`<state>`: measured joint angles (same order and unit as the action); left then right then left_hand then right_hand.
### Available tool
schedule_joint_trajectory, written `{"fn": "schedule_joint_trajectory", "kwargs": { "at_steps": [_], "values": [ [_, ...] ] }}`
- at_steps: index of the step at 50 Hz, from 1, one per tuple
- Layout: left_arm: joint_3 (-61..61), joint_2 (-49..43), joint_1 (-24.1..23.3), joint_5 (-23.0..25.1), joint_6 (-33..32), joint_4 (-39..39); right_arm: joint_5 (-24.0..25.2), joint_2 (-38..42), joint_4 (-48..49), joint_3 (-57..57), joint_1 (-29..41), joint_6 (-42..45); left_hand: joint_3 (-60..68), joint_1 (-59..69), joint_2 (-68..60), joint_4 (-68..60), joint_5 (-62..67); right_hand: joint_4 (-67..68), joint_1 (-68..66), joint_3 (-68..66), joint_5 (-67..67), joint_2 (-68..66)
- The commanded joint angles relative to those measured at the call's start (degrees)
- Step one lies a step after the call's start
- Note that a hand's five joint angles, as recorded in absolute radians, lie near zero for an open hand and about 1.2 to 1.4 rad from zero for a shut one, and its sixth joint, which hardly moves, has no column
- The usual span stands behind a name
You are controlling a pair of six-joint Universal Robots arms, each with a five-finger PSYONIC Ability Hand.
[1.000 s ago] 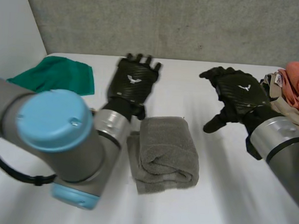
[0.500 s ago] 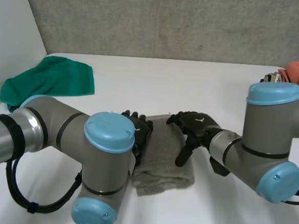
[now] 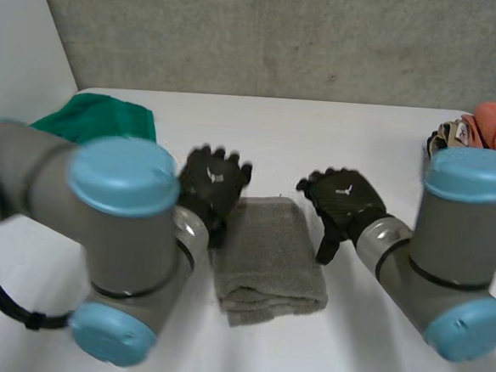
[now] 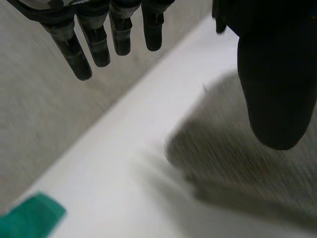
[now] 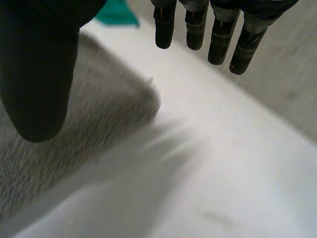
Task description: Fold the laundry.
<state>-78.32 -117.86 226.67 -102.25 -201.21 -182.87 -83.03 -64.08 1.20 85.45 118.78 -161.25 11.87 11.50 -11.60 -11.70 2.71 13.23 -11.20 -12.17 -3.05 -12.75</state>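
Grey towel: the grey towel (image 3: 269, 256) lies folded into a compact rectangle at the middle of the worktop (image 3: 387, 145), between the two hands and well clear of every edge.

Long axis: it runs from the far edge towards the near edge, with the near end swung slightly towards the right edge. The thicker, rounded fold is at the near end and the flatter end points to the far edge.

Left hand: the left hand (image 3: 212, 183) is at the towel's far left corner, released. Its fingers (image 4: 94, 44) are straight and grasp nothing, and its thumb (image 4: 277, 84) hangs over the grey cloth. Contact cannot be told.

Right hand: the right hand (image 3: 342, 201) is just beside the towel's far right corner, also released. Its fingers (image 5: 195, 27) are straight over bare worktop and its thumb (image 5: 37, 74) is above the towel.

Done: by its shape the grey towel looks fully folded, with neither hand on it.

Left to do: the green cloth (image 3: 99, 118) lies loose near the far left corner. A heap of laundry (image 3: 490, 126) sits unfolded at the right edge. Most of the job seems to remain.
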Motion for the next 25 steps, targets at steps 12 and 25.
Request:
{"fn": "schedule_joint_trajectory", "kwargs": {
  "at_steps": [12, 25],
  "values": [
    [-5.97, 17.57, 12.83, 42.3, 2.67, 8.94, 2.52, -4.75, 31.13, 29.25, 6.55, 5.86, 1.88, 2.24, -2.15, -2.05, 1.04, -3.23, 1.2, 2.17, 3.05, 2.75],
    [-6.14, 17.31, 12.57, 42.22, 2.93, 8.76, 2.08, 3.96, 36.32, 25.21, 7.43, 7.7, 2.04, 2.41, -2.32, -2.22, 1.2, -3.23, 1.2, 2.17, 3.05, 2.75]
  ]
}}
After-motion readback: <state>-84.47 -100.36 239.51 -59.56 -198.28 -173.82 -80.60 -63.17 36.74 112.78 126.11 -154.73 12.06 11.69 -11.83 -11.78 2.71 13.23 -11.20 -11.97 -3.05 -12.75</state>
